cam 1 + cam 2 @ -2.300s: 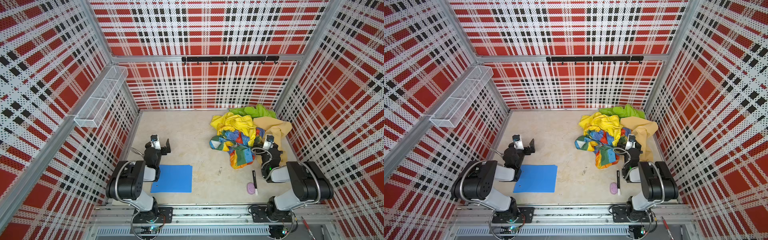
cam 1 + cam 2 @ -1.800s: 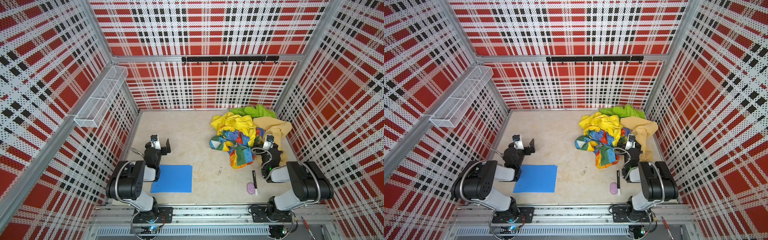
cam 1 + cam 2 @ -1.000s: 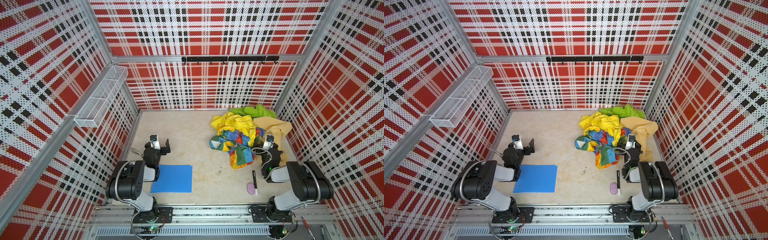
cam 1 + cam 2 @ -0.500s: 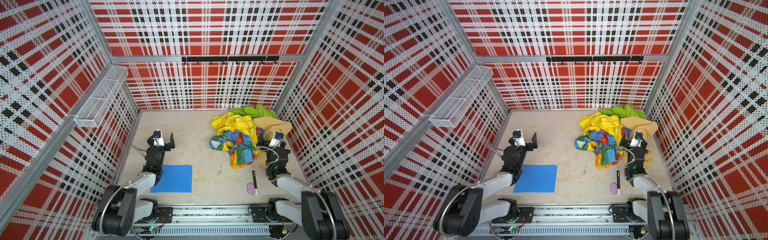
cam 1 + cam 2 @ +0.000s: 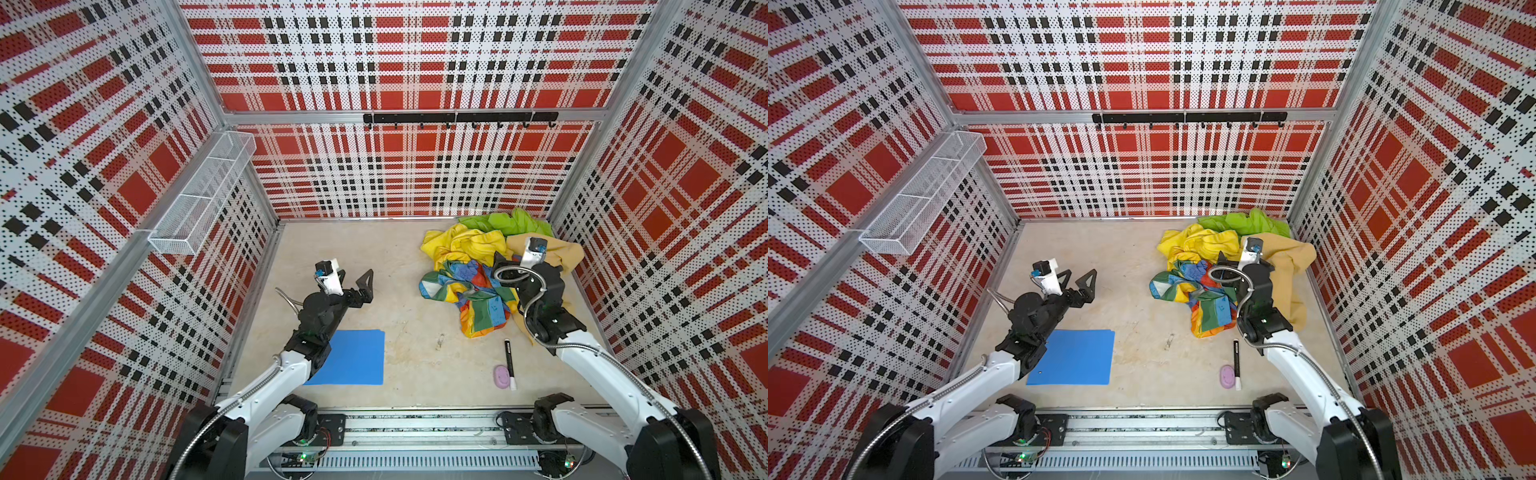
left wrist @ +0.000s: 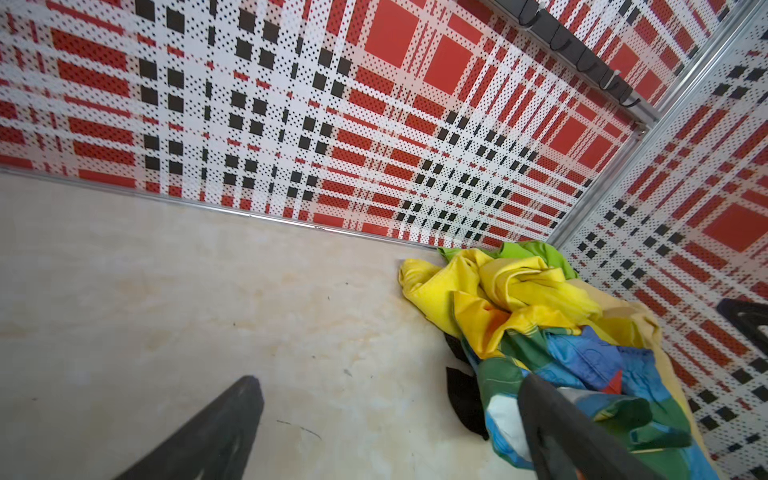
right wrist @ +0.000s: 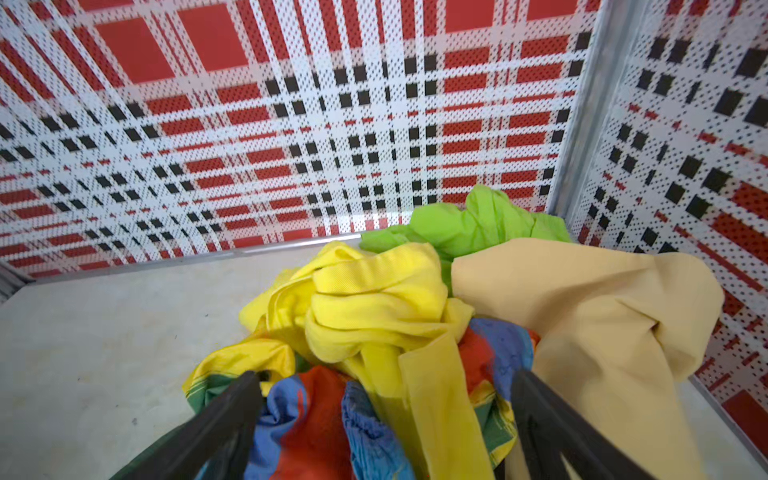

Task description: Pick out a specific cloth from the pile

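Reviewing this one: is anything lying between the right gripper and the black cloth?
Yes. The black cloth shows only as dark scraps peeking out from under the rainbow-patched cloth. The open right gripper hovers over that cloth and the yellow cloth, which cover the black one from above.

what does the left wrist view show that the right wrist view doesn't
Only left wrist: a black cloth patch poking out under the rainbow cloth, plus the hook rail. Only right wrist: the tan cloth spread wide; the left wrist view catches just its edge. Both: the pile with its yellow cloth and lime green cloth, the tabletop, plaid walls.
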Available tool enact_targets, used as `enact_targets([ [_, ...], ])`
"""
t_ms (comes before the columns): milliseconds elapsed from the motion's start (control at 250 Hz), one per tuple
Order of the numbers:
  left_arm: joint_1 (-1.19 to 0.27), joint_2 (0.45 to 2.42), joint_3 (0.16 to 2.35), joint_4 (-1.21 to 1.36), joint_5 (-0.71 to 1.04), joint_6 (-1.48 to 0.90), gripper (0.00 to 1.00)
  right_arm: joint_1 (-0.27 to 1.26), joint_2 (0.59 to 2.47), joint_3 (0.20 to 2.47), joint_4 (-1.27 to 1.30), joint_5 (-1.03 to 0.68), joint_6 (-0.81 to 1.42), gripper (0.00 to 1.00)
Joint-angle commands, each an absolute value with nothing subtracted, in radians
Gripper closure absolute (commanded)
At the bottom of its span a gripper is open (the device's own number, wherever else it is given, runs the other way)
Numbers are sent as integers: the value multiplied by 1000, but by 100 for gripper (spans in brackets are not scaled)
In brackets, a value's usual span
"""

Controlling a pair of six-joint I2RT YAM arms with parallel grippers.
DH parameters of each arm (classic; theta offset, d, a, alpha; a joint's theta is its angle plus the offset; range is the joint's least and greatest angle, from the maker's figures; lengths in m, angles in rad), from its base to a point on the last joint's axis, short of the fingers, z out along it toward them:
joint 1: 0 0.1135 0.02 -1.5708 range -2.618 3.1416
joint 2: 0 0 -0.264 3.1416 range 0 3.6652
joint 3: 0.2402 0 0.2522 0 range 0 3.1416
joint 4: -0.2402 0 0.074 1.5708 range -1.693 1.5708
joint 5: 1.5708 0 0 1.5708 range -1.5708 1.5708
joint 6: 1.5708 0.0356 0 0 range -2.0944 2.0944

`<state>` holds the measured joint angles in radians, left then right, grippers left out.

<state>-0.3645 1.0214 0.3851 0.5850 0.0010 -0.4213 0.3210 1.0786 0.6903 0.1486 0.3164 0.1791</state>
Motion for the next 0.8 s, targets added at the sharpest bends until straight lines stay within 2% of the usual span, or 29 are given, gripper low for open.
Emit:
enact_targets([
  [0, -375, 994, 363, 576, 42, -506, 1, 374, 1138, 726, 34, 349, 178, 0],
  [204, -317, 983, 291, 724, 122, -585, 1, 377, 1183, 728, -6, 283, 213, 0],
  [520, -275, 1032, 272, 783, 217, -604, 1, 426, 1177, 736, -91, 218, 131, 0],
  [797, -262, 1014, 238, 792, 207, -614, 1, 496, 1209, 769, -127, 291, 76, 0],
])
